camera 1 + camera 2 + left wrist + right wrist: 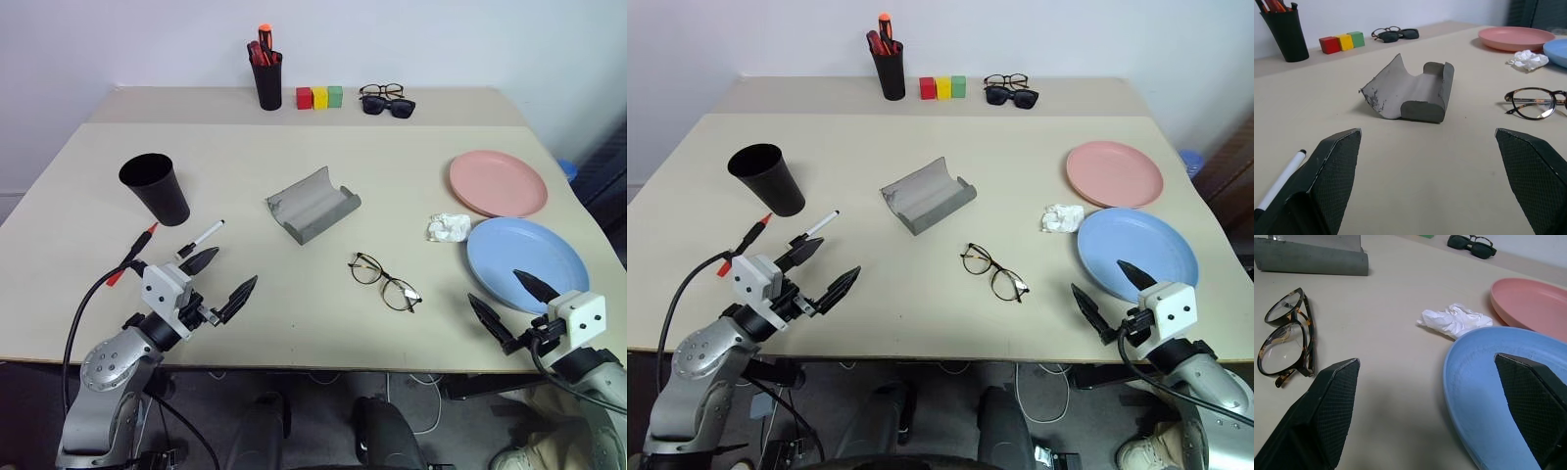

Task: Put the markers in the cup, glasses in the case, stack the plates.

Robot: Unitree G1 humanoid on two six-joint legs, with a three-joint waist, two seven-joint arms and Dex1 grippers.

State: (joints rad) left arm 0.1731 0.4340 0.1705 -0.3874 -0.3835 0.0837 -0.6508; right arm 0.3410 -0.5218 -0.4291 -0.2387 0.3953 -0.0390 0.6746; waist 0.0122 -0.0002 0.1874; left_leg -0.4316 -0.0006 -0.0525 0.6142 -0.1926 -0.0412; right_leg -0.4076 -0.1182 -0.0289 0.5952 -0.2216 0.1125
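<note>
The left gripper point(220, 274) is hovering near the front edge of the beige table point(294, 323) with its fingers spread wide and holding nothing. The red marker point(132, 254) and the white marker point(201, 239) are lying just beside it, below the black cup point(157, 189), which is standing upright. The right gripper point(509, 302) is also standing wide apart and empty, one finger over the rim of the blue plate point(524, 257). The pink plate point(498, 182) is lying just behind the blue one, and a crumpled tissue point(448, 227) is sitting beside both. The glasses point(384, 282) are resting in the middle, apart from the open grey case point(313, 204).
</note>
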